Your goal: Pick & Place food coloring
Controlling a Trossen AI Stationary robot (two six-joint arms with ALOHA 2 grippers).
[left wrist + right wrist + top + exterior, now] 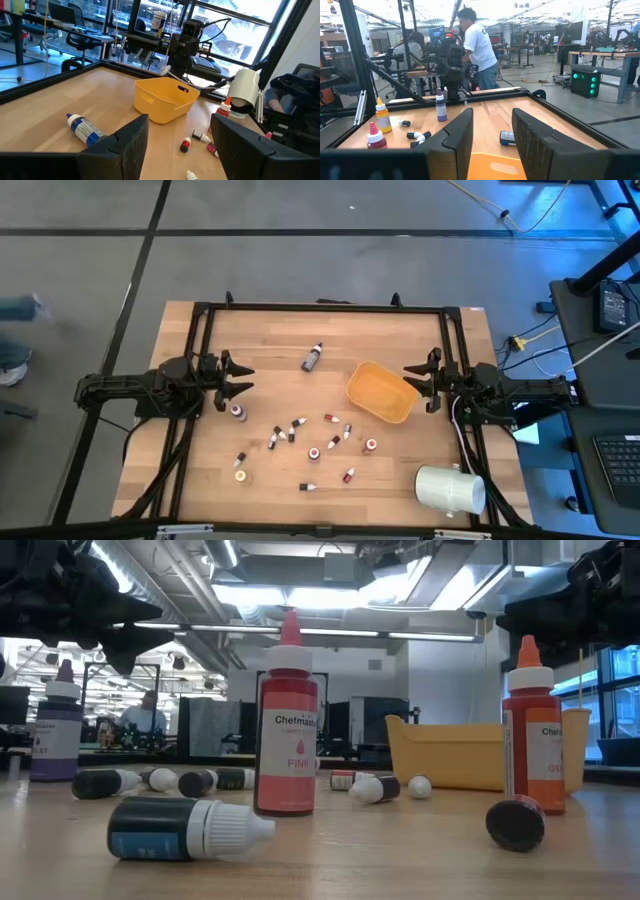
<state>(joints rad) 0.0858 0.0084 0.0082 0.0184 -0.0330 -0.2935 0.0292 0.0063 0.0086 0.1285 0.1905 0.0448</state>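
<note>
Several tiny dropper bottles (pixel 314 452) are scattered over the near middle of the wooden table, some upright on their bases, some lying on their sides. In the low view a pink one (pixel 288 730) and an orange one (pixel 535 735) stand upright, and a dark one (pixel 185 828) lies in front. The slightly larger dark bottle (pixel 312 357) lies on its side farther back. My left gripper (pixel 246 379) hovers open at the table's left side, beside an upright bottle (pixel 238 411). My right gripper (pixel 410 381) hovers open at the right side, over the bowl's edge.
A yellow-orange bowl (pixel 381 391) sits right of centre, just before my right gripper. A big white cylinder (pixel 450 488) lies at the near right corner. A black frame (pixel 320 307) rims the table. A person in a white shirt (pixel 477 45) stands beyond the table's left side.
</note>
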